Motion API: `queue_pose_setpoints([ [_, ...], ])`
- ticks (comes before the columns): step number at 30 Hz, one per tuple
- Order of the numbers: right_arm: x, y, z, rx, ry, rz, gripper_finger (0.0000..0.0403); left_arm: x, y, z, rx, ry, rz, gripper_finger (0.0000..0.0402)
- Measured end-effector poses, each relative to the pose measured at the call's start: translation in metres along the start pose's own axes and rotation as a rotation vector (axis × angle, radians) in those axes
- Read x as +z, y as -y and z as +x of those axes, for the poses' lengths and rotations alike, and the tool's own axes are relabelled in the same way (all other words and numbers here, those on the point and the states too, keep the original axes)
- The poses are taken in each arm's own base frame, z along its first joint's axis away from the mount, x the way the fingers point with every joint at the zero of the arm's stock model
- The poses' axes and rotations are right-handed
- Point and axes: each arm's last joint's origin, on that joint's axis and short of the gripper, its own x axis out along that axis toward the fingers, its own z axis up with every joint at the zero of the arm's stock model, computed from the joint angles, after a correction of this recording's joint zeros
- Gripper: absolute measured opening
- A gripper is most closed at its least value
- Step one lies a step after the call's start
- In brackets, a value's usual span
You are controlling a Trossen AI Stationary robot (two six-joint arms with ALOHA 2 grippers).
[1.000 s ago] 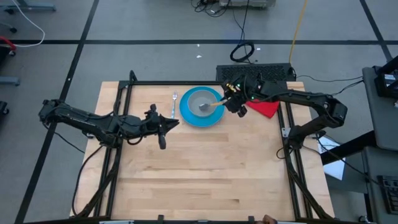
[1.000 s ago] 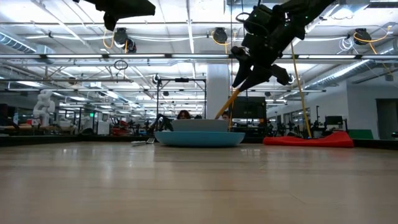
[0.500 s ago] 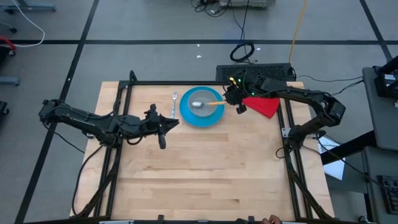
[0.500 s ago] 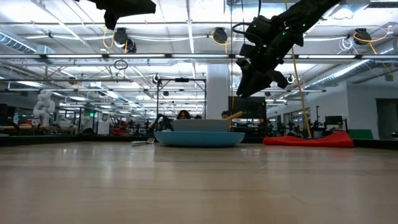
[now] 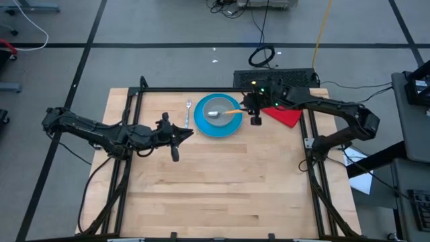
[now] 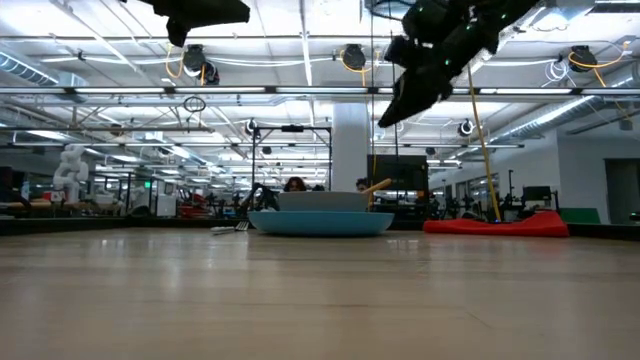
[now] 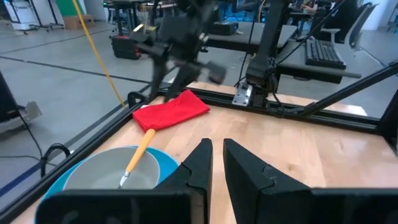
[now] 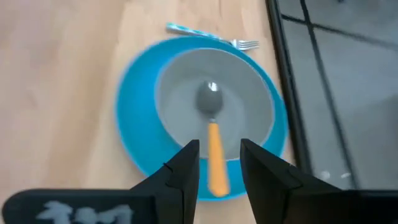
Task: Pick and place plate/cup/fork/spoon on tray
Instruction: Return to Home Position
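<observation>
- The right gripper [image 8: 219,144] hangs above the plate [image 5: 199,122], at its edge nearest the red cloth [image 5: 287,116], fingers spread and holding nothing; the left gripper [image 7: 214,149] waits over the bare table [image 5: 222,188], fingers almost together, empty
- The plate lies flat near the table's far edge, carrying the cup [image 5: 209,103]; stiff and probably slick, so pinch its rim and lift it level
- The cup sits centred on the plate; it looks light and thin-walled, so grip gently over the wall
- The spoon [image 5: 227,111] rests bowl-down inside the cup, orange handle over its wall; loose, likely to slide if tilted
- The fork [image 5: 188,111] lies flat just beside the plate; thin hard metal, best taken mid-handle
</observation>
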Motion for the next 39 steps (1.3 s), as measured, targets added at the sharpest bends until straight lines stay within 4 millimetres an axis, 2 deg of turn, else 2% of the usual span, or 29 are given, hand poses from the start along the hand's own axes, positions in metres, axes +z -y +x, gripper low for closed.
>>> queue_pose_setpoints([
  [6,0.019,-0.026,-0.029,0.042,0.085,0.162,0.0101,-0.001,-0.001,0.000,0.035,-0.009,0.041,0.0042],
  [13,0.032,-0.059,-0.057,0.102,0.223,0.127,0.0067,-0.001,0.000,0.000,0.011,-0.007,0.082,0.0042],
  [17,0.020,-0.077,-0.062,0.114,0.332,0.108,0.0039,-0.001,0.001,0.000,-0.023,-0.009,0.081,0.0039],
  [22,0.001,-0.091,-0.069,0.099,0.467,0.077,0.0004,-0.008,0.001,0.001,-0.061,0.044,0.080,0.0006],
  [26,-0.013,-0.097,-0.073,0.078,0.538,0.069,0.0003,-0.025,-0.002,0.002,-0.092,0.113,0.099,0.0004],
  [31,-0.033,-0.103,-0.073,0.057,0.597,0.056,0.0001,-0.047,-0.013,0.004,-0.092,0.110,0.114,0.0009],
  [36,-0.055,-0.111,-0.064,0.040,0.669,0.068,0.0000,-0.058,-0.024,0.006,0.033,0.082,0.158,0.0011],
  [39,-0.068,-0.116,-0.059,0.035,0.703,0.079,0.0000,-0.058,-0.024,0.006,0.040,0.081,0.105,0.0004],
])
